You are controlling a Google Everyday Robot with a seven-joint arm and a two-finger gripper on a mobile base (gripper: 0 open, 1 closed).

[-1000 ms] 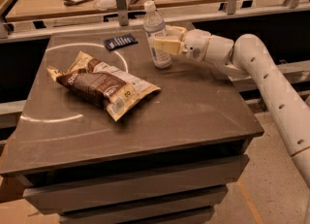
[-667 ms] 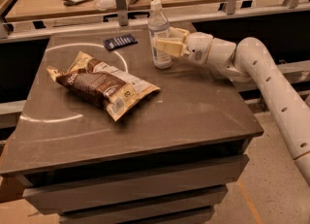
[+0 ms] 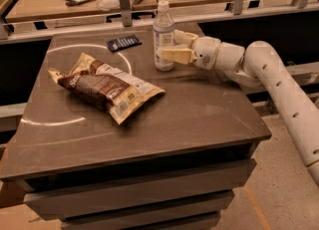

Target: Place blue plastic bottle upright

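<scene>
The clear blue plastic bottle with a white cap [image 3: 163,29] stands upright near the grey surface's [image 3: 199,114] far edge, released by the cream pincer [image 3: 168,46]. A sideways drag on withdrawal could topple it.

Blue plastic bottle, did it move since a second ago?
Yes. The blue plastic bottle straightened up, its top swinging toward the arm, released by the end effector. The chip bag, dark packet and table stayed put.
</scene>
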